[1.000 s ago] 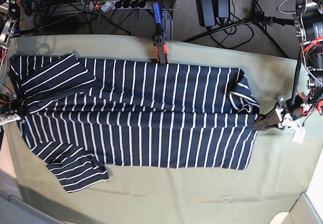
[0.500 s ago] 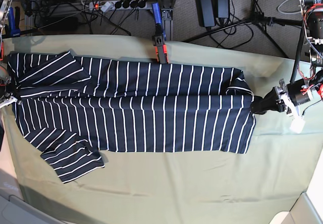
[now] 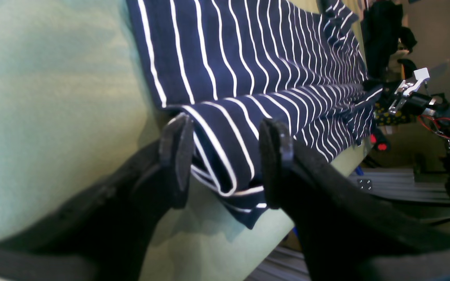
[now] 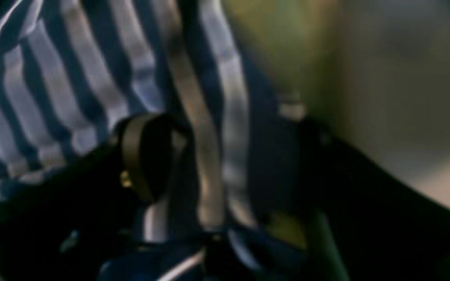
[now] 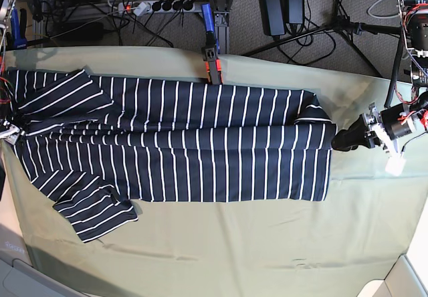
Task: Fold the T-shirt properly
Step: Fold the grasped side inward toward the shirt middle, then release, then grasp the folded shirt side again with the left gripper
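Observation:
The T-shirt (image 5: 200, 143), dark navy with thin white stripes, lies stretched sideways across the pale green cloth (image 5: 234, 243). One sleeve (image 5: 97, 210) sticks out at front left and another (image 5: 60, 89) lies at back left. My left gripper (image 5: 336, 140) is at the shirt's right edge. In the left wrist view its fingers are open, with a fold of the shirt (image 3: 248, 58) just beyond them. My right gripper (image 5: 8, 133) is at the shirt's left edge. The blurred right wrist view shows it (image 4: 229, 164) with striped fabric (image 4: 53, 78) between its fingers.
A red and black clamp (image 5: 212, 63) sits on the table's far edge, just behind the shirt. Cables and a power strip (image 5: 160, 6) lie on the floor beyond. The other arm's metal parts (image 3: 408, 86) show past the far end of the shirt.
Both grippers have drawn the shirt tauter and shifted it toward the table's far edge. The wrinkles along its middle have flattened and the front left sleeve has slid back with it.

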Available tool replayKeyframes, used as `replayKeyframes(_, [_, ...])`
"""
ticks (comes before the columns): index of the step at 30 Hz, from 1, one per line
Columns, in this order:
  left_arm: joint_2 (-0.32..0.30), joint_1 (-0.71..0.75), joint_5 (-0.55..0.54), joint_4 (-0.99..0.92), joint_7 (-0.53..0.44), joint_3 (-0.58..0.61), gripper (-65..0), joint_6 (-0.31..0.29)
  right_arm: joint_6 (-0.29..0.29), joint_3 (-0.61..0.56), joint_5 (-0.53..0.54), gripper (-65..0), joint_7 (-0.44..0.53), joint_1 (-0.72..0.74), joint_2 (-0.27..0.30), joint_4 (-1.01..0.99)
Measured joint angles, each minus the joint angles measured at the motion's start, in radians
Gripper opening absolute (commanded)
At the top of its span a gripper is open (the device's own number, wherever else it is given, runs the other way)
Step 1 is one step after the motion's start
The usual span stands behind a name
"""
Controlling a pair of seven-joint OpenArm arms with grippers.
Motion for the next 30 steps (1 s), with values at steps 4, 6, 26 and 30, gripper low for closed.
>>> replayKeyframes(4, [-0.024, 0.000, 0.000, 0.005, 0.003, 0.000, -34.3, 0.000, -0.001, 0.014, -0.018, -20.3, 0.034, 0.069, 0.002, -0.001])
replayKeyframes(6, [-0.040, 0.000, 0.000, 0.015, 0.004, 0.000, -34.3, 0.000, -0.001, 0.015, -0.027, -20.3, 0.043, 0.117, -0.006, 0.002])
replayKeyframes(26, [-0.102, 0.060, -0.013, 0.280, 0.014, 0.002, -34.3, 0.000, -0.009, 0.015, -0.251, -20.3, 0.240, 0.214, -0.146, -0.213])
replayKeyframes(30, [-0.102, 0.061, 0.003, 0.280, 0.014, 0.002, -34.3, 0.000, -0.009, 0.015, -0.246, -20.3, 0.243, 0.213, -0.159, -0.200])
